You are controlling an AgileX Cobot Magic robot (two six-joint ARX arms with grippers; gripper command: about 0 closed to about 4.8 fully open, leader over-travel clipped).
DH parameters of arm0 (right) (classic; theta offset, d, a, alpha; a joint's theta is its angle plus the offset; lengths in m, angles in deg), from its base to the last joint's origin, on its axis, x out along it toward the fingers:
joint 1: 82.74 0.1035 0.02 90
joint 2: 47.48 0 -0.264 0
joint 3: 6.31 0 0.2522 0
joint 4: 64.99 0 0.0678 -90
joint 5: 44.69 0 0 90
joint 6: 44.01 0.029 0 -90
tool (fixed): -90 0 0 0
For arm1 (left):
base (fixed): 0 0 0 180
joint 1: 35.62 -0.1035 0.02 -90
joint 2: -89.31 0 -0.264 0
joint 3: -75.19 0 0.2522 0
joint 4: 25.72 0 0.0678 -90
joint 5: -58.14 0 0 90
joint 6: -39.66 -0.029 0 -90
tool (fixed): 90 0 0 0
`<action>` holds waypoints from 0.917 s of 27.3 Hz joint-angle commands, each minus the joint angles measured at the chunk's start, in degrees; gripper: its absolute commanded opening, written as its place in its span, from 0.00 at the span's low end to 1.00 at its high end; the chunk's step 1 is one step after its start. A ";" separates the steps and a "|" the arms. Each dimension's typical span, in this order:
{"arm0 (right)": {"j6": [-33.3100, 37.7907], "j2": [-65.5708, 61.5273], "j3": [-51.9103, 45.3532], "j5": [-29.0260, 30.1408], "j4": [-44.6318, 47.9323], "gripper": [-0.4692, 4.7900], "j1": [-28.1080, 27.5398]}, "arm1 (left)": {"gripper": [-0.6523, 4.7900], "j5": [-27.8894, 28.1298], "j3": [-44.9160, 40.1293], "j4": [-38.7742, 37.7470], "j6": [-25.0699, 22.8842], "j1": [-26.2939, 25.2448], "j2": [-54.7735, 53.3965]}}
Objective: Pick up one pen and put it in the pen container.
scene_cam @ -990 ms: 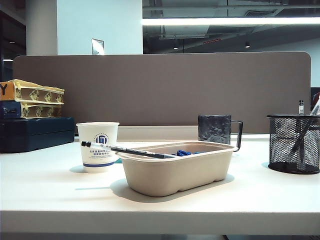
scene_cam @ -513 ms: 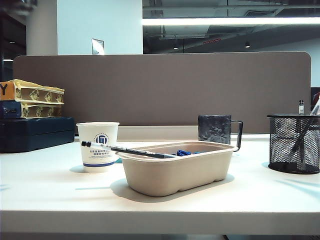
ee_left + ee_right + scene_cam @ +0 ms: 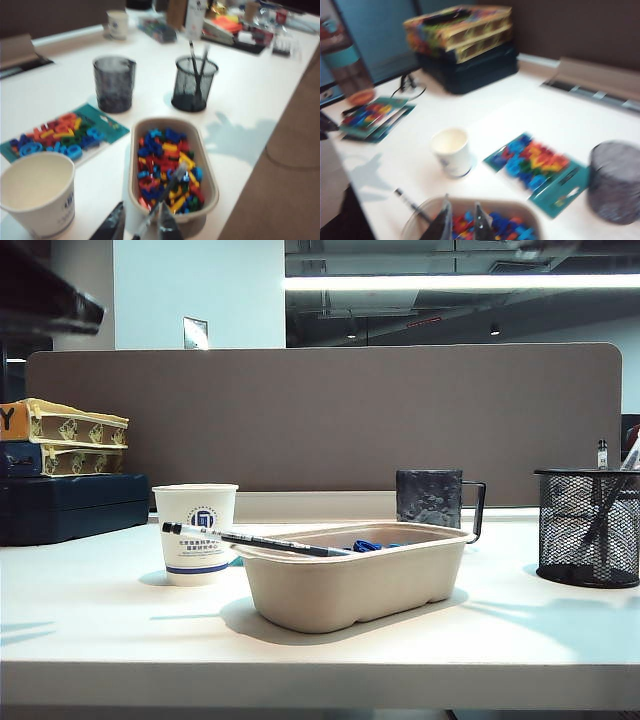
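Left arm: a dark blur at the exterior view's upper left corner.
Left gripper (image 3: 140, 227): fingertips apart, pointing nearly level (blurred).
Right gripper (image 3: 461, 222): fingertips a little apart, pointing nearly level (only the tips show).

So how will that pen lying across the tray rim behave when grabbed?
The pen looks thin, stiff and light. It rests on the tray rim and the pieces inside, with one end overhanging, so a nudge would probably tip or roll it. Its smooth barrel may slip.
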 commanded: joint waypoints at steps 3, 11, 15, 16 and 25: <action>-0.17 -3.50 0.33 1.77 -2.51 0.20 1.73 | 0.29 4.70 2.45 -8.48 -9.81 1.53 -1.27; -0.44 -6.51 0.35 3.19 -3.69 0.22 1.70 | 0.29 16.26 9.33 -17.16 -22.10 8.46 -8.74; -0.39 -6.91 0.42 3.15 -3.19 0.22 2.43 | 0.29 17.22 11.67 -17.62 -24.92 9.29 -14.69; -0.37 -6.93 0.46 3.15 -3.15 0.22 2.56 | 0.29 17.77 11.80 -17.57 -25.59 9.33 -15.34; 0.09 -8.11 4.59 2.86 -4.39 0.23 3.63 | 0.29 24.13 12.04 -19.43 -30.93 14.78 -16.98</action>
